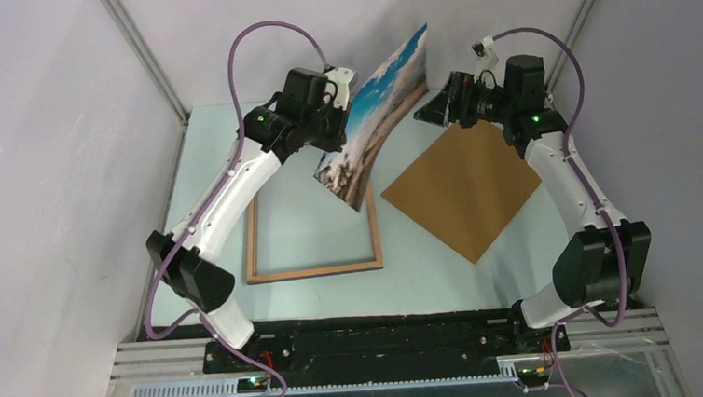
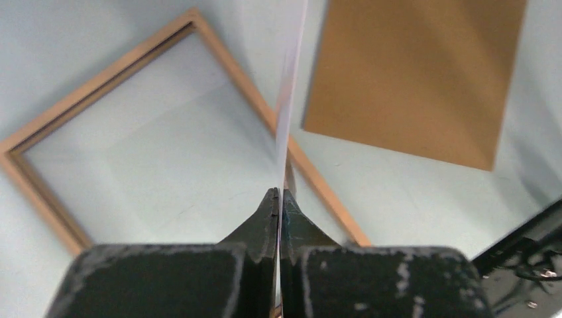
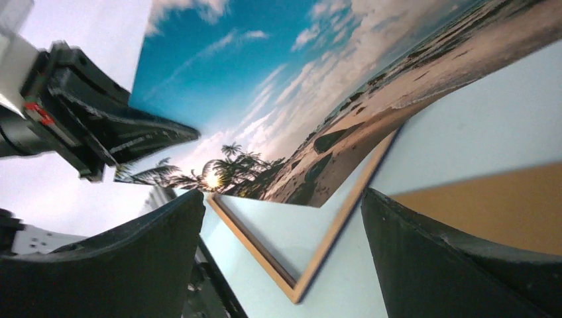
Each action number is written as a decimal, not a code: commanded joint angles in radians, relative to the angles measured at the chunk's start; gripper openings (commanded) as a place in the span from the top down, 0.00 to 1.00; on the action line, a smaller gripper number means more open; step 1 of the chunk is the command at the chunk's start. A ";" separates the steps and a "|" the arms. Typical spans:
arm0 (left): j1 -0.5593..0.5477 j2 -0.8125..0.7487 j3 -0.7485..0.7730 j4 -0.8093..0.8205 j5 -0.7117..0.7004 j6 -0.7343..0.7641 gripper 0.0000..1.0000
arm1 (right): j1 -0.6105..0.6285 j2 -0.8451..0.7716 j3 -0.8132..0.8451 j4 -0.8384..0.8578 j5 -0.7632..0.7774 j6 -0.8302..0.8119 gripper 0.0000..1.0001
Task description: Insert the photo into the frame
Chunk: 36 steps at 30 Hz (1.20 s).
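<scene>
The photo (image 1: pixel 388 102), a beach print with blue sky and palms, hangs bowed and nearly upright above the table's back. My left gripper (image 1: pixel 343 110) is shut on its left edge. In the left wrist view the fingers (image 2: pixel 262 232) pinch the sheet, seen edge-on (image 2: pixel 289 86). My right gripper (image 1: pixel 432 109) is open and empty beside the photo's right edge, not touching it. In the right wrist view the print (image 3: pixel 265 86) lies beyond the spread fingertips (image 3: pixel 185 212). The wood-brown frame (image 1: pixel 315 271) lies flat on the table below the photo. It also shows in both wrist views (image 2: pixel 99 81) (image 3: pixel 331 236).
A solid brown backing board (image 1: pixel 464 191) lies flat to the right of the frame, under my right arm; it also shows in the wrist views (image 2: pixel 417 73) (image 3: pixel 490 205). Grey walls close in the left, right and back of the table.
</scene>
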 commanded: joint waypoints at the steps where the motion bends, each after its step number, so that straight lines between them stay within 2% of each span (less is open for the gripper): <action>1: -0.060 -0.071 0.047 -0.091 -0.240 0.085 1.00 | 0.016 0.069 0.028 0.184 -0.109 0.202 0.07; 3: -0.112 -0.069 0.042 -0.104 -0.315 0.095 1.00 | 0.024 0.096 0.028 0.211 -0.127 0.247 0.07; 9: -0.224 -0.006 0.055 -0.138 -0.404 0.087 1.00 | 0.032 0.103 -0.035 0.288 -0.165 0.316 0.05; 14: -0.281 0.080 0.048 -0.139 -0.386 0.053 1.00 | 0.016 0.090 -0.125 0.376 -0.169 0.373 0.05; 21: -0.353 0.180 0.080 -0.131 -0.317 -0.025 1.00 | -0.068 0.061 -0.281 0.540 -0.182 0.512 0.05; 29: -0.403 0.316 0.233 -0.128 -0.286 -0.064 1.00 | -0.094 -0.018 -0.358 0.380 -0.095 0.417 0.06; 36: -0.436 0.398 0.324 -0.127 -0.319 -0.058 1.00 | -0.140 -0.050 -0.379 0.266 -0.060 0.346 0.09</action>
